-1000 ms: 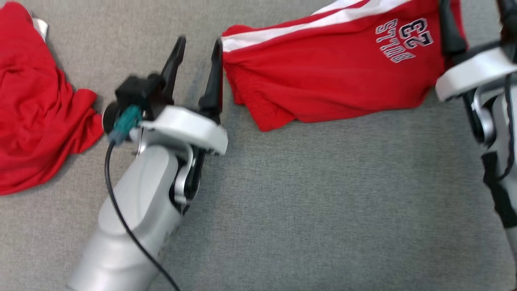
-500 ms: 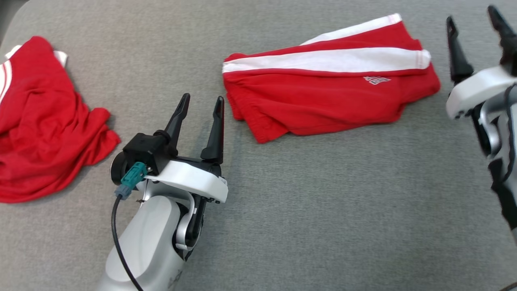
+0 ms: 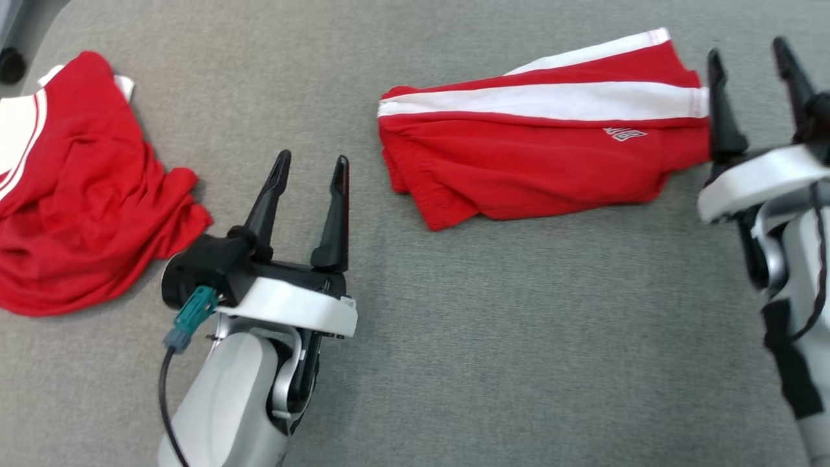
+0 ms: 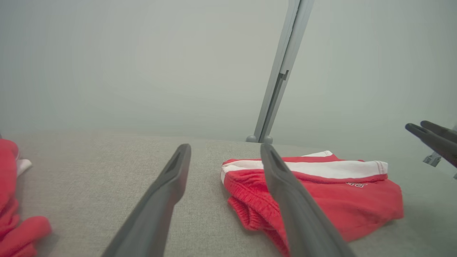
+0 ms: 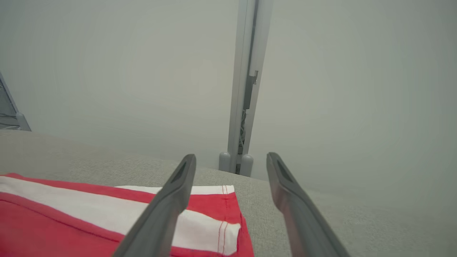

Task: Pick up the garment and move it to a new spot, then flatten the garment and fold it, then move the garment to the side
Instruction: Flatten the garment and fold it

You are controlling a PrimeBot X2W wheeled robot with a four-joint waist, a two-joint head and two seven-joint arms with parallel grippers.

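A red garment [image 3: 538, 155] with white side stripes lies folded flat on the grey surface, between my two grippers. It also shows in the left wrist view [image 4: 339, 192] and the right wrist view [image 5: 71, 217]. My left gripper [image 3: 312, 159] stands open and empty, a short gap to the left of the fold's near-left corner. My right gripper [image 3: 746, 50] is open and empty too, its left finger in front of the fold's right end. A second red garment [image 3: 84, 194] with white trim lies crumpled at the far left.
The grey fabric surface [image 3: 519, 337] stretches bare in front of the folded garment. A grey upright post [image 4: 282, 71] stands behind the far edge, also seen in the right wrist view [image 5: 246, 89]. A dark round part [image 3: 11, 65] sits at the top-left corner.
The head camera has shifted, so more of the surface shows. My left gripper has drawn back from the folded garment's left edge, and the right gripper from over its right end. Both stay open.
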